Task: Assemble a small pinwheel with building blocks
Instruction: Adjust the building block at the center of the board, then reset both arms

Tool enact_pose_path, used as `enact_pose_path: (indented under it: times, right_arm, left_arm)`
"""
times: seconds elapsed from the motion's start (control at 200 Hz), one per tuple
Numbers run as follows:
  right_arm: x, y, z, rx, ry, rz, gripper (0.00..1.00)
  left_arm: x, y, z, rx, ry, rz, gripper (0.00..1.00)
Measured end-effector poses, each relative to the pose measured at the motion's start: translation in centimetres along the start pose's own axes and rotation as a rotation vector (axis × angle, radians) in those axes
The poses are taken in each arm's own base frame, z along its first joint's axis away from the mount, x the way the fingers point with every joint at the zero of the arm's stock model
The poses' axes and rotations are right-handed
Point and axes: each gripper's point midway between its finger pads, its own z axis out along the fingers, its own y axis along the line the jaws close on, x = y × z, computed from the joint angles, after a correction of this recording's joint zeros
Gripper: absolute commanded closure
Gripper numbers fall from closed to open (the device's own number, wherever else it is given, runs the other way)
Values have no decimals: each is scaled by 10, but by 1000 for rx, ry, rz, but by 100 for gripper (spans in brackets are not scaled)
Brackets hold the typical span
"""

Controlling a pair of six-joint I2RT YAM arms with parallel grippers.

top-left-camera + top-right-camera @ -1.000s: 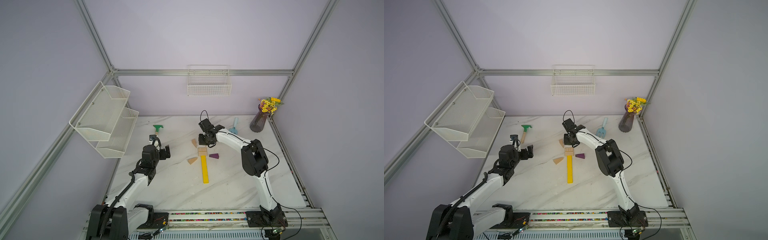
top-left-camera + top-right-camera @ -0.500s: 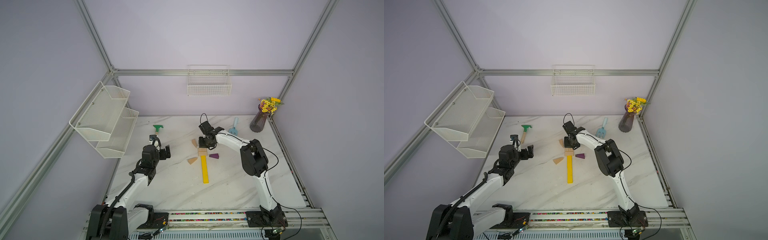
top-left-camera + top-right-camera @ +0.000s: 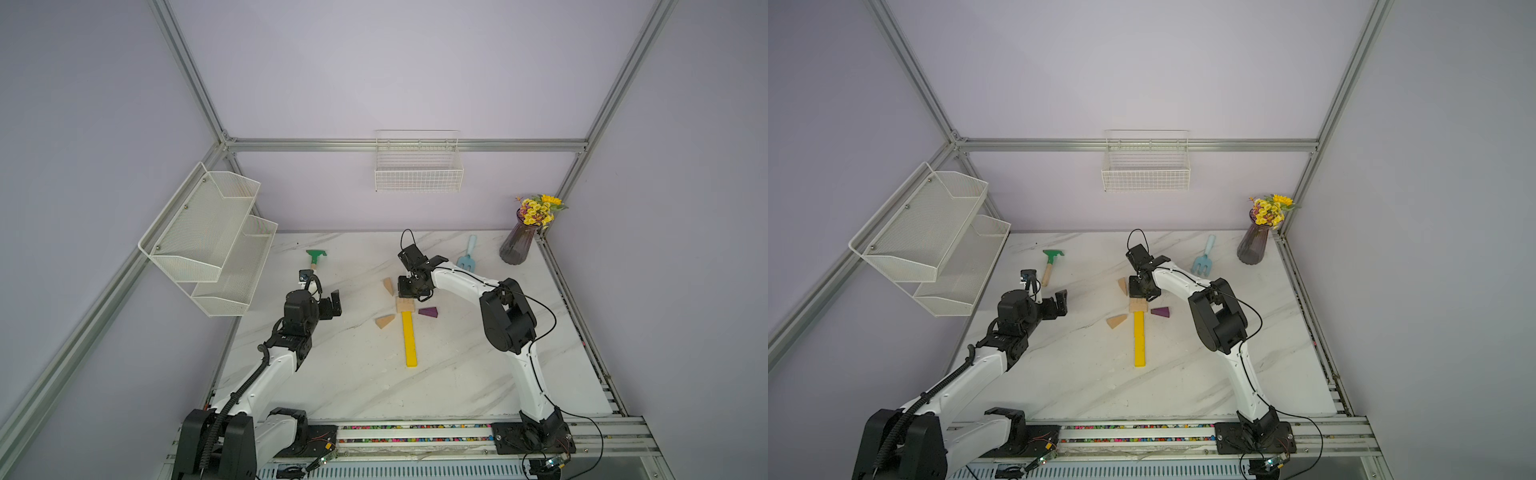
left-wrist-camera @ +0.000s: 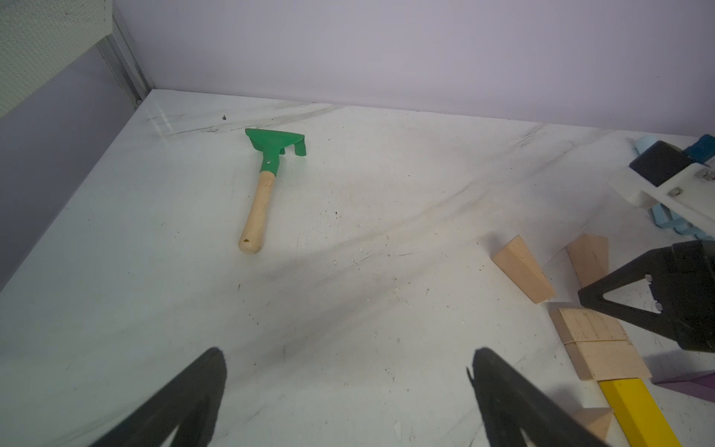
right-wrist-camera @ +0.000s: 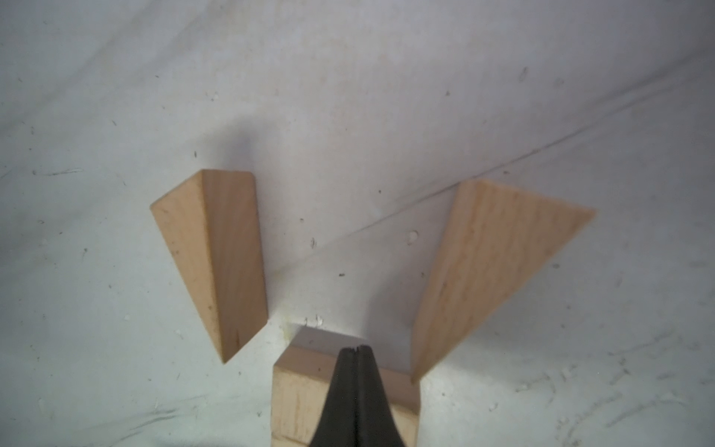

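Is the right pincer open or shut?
Shut: the right pincer has its black fingertips pressed together, nothing between them.

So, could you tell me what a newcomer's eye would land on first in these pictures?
Probably the bright yellow stick mid-table, with wooden wedges and one purple wedge fanned around a square wooden hub. The right gripper hangs shut right over that hub. Next, the yellow flowers in the dark vase at the far right corner.

Free tabletop [image 3: 353,374] btwn rake [image 3: 314,259] & blocks [image 3: 405,306]; vase [image 3: 515,249] rear corner
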Motion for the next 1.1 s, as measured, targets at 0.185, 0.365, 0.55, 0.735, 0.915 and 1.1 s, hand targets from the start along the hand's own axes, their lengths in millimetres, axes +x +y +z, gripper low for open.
enact_pose_path:
  times: [0.185,0.365,0.55,0.735,0.915,1.1]
  right_arm:
    - [-1,0,0,-1,-4,-2,100]
    - [-5,0,-2,4,-20,-4,100]
    - [-44,12,-39,-11,-156,-33,90]
    - [-88,-1,-153,-63,-467,-25,71]
    - [-68,-108,-248,43,-831,99,23]
    - [4,-211,-217,261,-908,156,3]
  left_arm:
    - [0,0,0,0,0,0,0]
    - [-1,0,0,0,-3,0,0]
    - [-2,2,0,-12,-8,11,0]
    - [-7,14,0,-60,-26,34,0]
    - [9,38,8,-122,-25,38,0]
    - [62,57,21,-171,69,68,0]
